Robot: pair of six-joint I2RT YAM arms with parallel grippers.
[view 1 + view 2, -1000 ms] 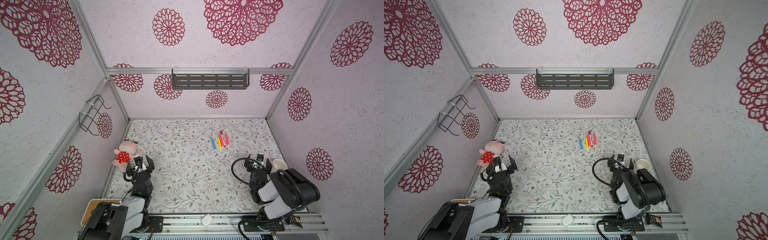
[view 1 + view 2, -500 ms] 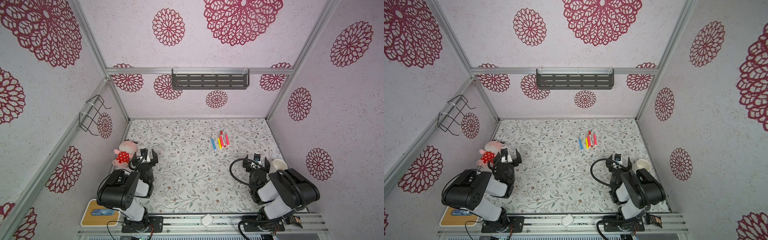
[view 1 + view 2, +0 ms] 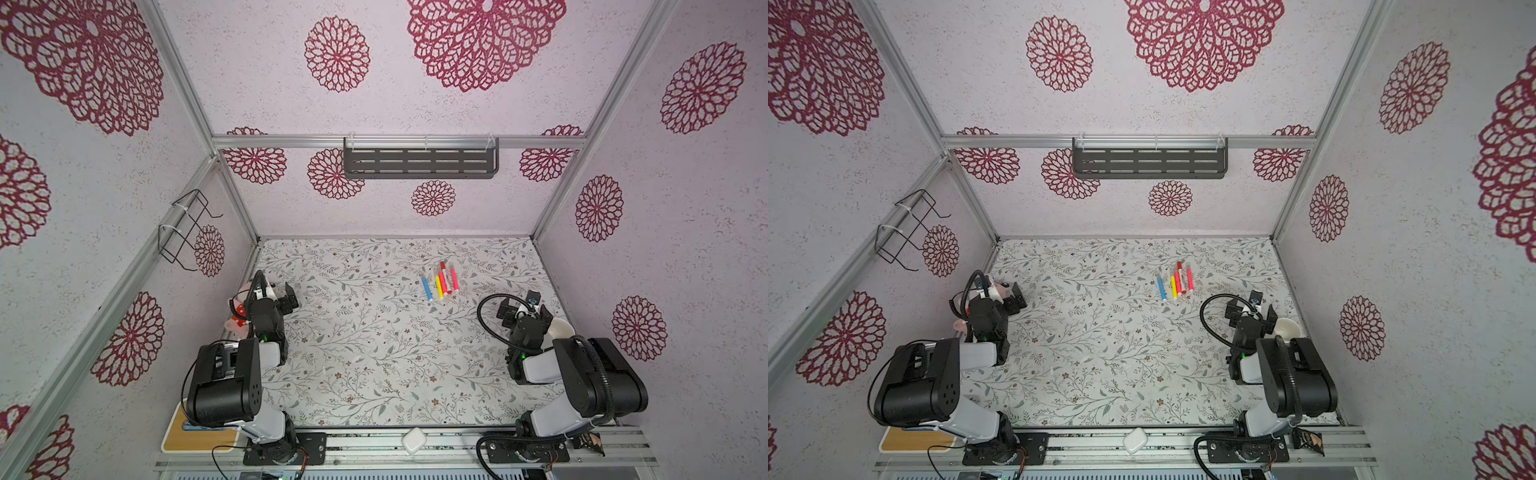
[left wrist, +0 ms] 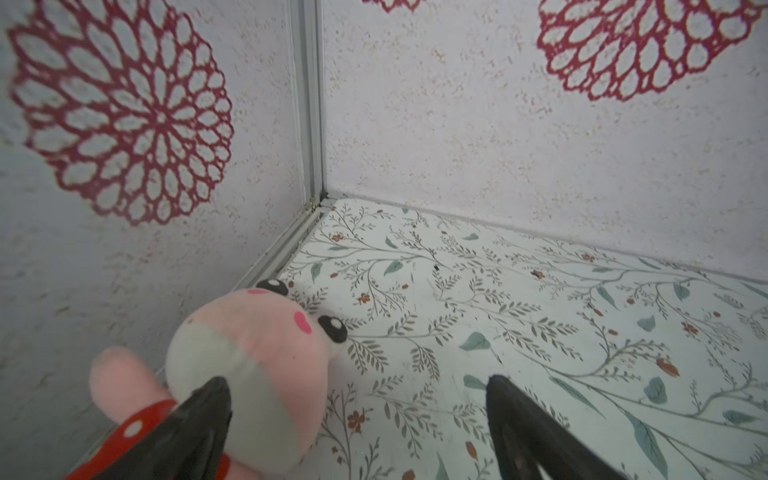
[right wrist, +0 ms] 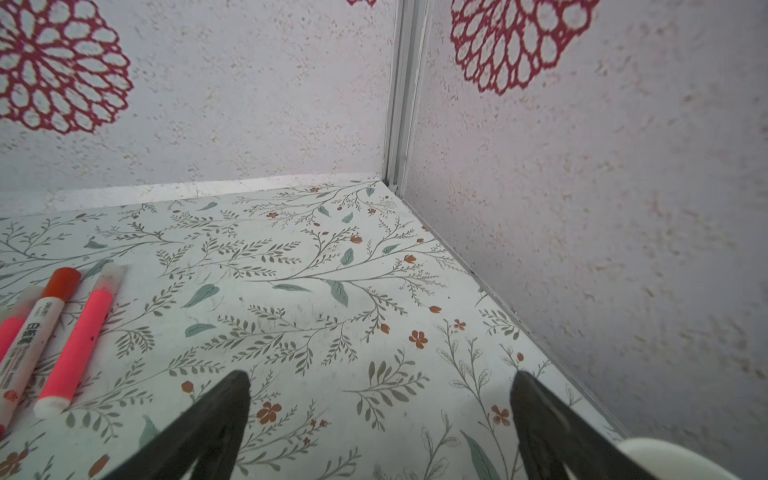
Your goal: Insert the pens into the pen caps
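5 pens tog.; 1 plush, 1 mug

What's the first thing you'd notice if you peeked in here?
Probably the bright pens, blue, yellow, pink and red, lying side by side toward the far right of the flowery table. Then the pink plush toy by the left wall, next to the open left end effector, and big red flowers all around.

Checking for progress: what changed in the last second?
The left arm raised its elbow and the open left pincer moved toward the back wall, beside the pink plush toy. The right pincer, open, edged forward. Nothing grasped; the coloured plastic marker pens stayed put.
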